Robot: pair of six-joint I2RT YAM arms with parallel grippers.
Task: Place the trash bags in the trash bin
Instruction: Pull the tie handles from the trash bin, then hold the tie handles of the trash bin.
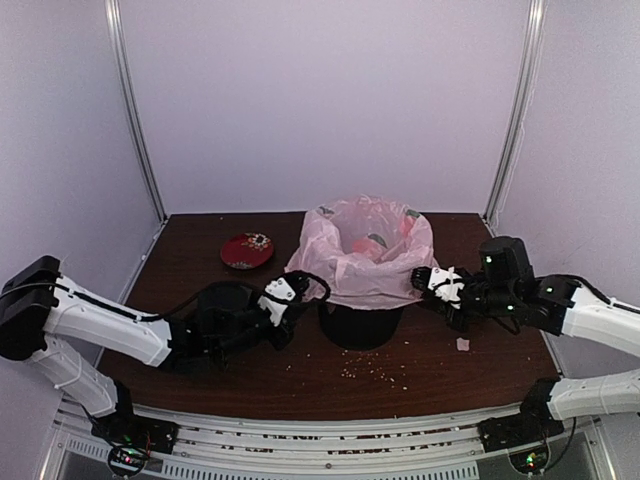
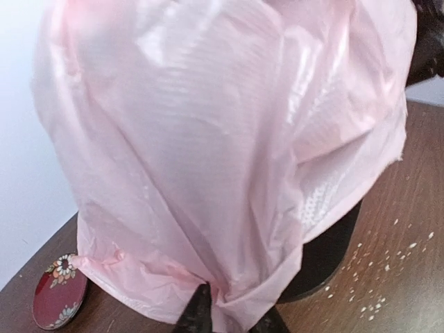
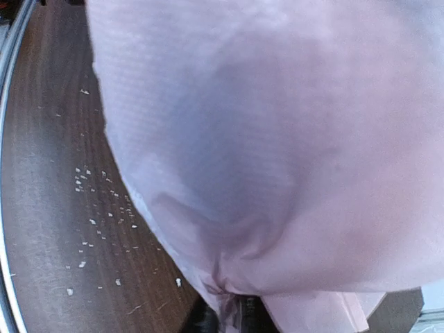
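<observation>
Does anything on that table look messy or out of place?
Yes. Pale crumbs are scattered over the table in front of the bin, and a small pink scrap lies to its right. The bag hangs outside over the bin's rim, hiding most of it.

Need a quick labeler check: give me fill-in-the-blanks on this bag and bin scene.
The pink bag is draped over the black ___.
A small ___ dish lies left of the bin.
The left fingers and right fingers each pinch the pink ___.
Missing: bin; red; bag.
</observation>
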